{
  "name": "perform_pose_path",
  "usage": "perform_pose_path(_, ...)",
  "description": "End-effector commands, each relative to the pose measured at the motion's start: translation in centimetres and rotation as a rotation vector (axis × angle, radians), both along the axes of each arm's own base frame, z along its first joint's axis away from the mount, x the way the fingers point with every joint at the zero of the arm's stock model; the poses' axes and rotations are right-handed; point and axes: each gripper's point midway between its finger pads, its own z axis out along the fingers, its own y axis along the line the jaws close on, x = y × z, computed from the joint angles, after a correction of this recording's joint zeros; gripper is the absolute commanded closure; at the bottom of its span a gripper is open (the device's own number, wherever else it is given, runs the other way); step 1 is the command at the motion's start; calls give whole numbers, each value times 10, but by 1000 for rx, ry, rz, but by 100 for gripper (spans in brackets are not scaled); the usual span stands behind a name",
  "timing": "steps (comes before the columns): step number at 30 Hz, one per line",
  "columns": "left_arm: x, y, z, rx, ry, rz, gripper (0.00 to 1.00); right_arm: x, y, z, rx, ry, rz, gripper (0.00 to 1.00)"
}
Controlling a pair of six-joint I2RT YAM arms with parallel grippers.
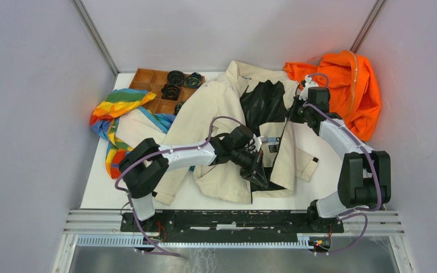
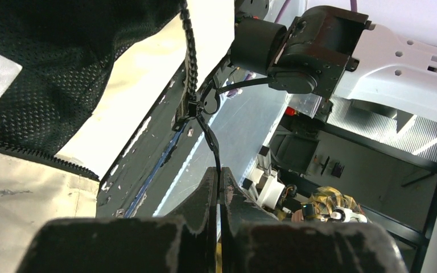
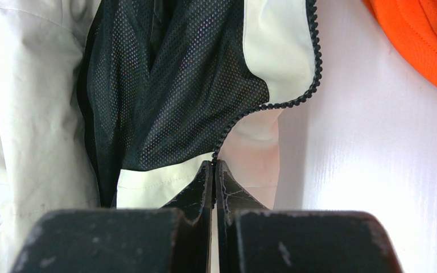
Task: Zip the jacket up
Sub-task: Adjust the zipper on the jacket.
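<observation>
While the jacket (image 1: 205, 108) lies open, dark round items (image 1: 176, 78) occupy the tray (image 1: 147, 76).

White table (image 1: 99, 196) w/ beige jacket (image 1: 205, 108), orange garment (image 1: 353, 85), rainbow cloth (image 1: 119, 102), wooden tray (image 1: 148, 79) far-L.

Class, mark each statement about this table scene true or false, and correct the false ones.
1. The jacket lies open, its black lining showing. True.
2. The left gripper is open. False: it is shut on the zipper's pull cord.
3. The right gripper pinches the jacket's zipper edge. True.
4. The orange garment lies on the rainbow cloth. False: they are apart, on opposite sides of the jacket.
</observation>
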Motion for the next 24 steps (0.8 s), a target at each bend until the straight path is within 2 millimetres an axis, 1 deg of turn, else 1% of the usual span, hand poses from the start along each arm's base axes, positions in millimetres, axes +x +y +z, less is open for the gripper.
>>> perform_pose_path(1, -14, 8, 17, -59, -32, -73, 98, 22, -6, 29, -18, -117, -21, 98)
perform_pose_path(9, -22, 17, 13, -36, -14, -95, 98, 21, -6, 28, -21, -116, -16, 98)
perform_pose_path(16, -18, 11, 15, -40, -28, -98, 98, 18, -4, 23, -19, -110, 3, 95)
perform_pose_path(20, -14, 8, 13, -46, -41, -93, 98, 16, -1, 18, -22, -99, 28, 89)
perform_pose_path(24, -14, 4, 8, -52, -23, -97, 98, 14, -4, 14, -47, -91, 32, 81)
